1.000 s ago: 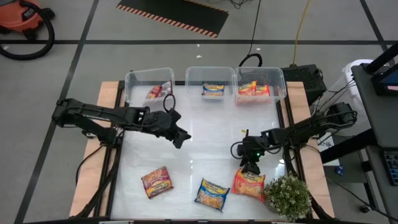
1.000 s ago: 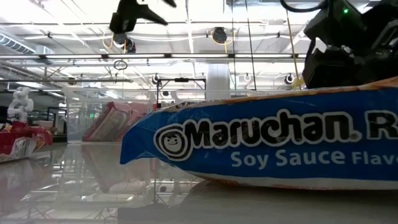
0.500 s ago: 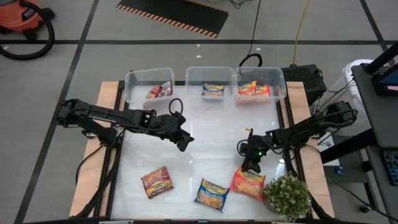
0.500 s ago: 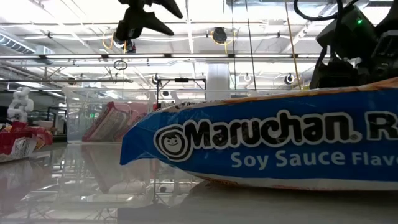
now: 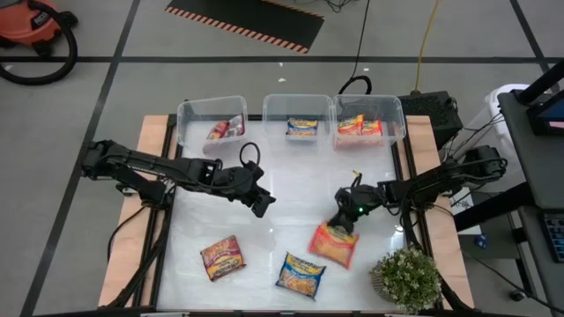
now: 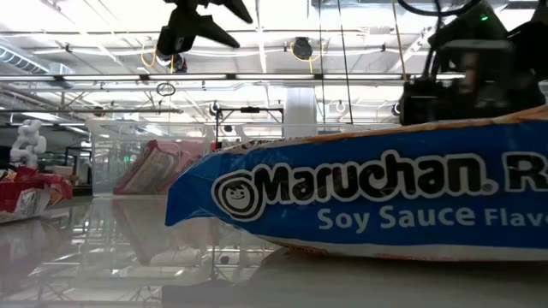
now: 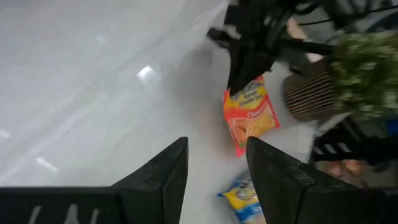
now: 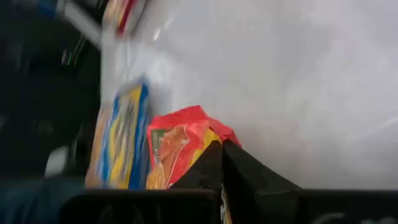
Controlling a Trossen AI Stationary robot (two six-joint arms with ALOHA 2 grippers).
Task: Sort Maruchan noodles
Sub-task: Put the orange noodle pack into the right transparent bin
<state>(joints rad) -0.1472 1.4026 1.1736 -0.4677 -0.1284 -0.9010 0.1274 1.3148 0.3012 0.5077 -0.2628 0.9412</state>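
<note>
The right gripper [image 5: 345, 224] has its jaws clamped on the top edge of an orange noodle packet [image 5: 334, 244] at about 5 o'clock on the desk [image 5: 300, 194]. The left gripper [image 5: 263, 202] hovers near centre, jaws partly apart, empty.

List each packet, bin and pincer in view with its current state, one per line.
Right pincer: shut on the orange packet.
Orange packet: gripped at its edge.
Left pincer: open, empty, above the table.
Blue packet: flat on the table.
Dark red packet: flat on the table.
Left bin: holds a red packet.
Middle bin: holds a blue packet.
Right bin: holds orange packets.
</note>
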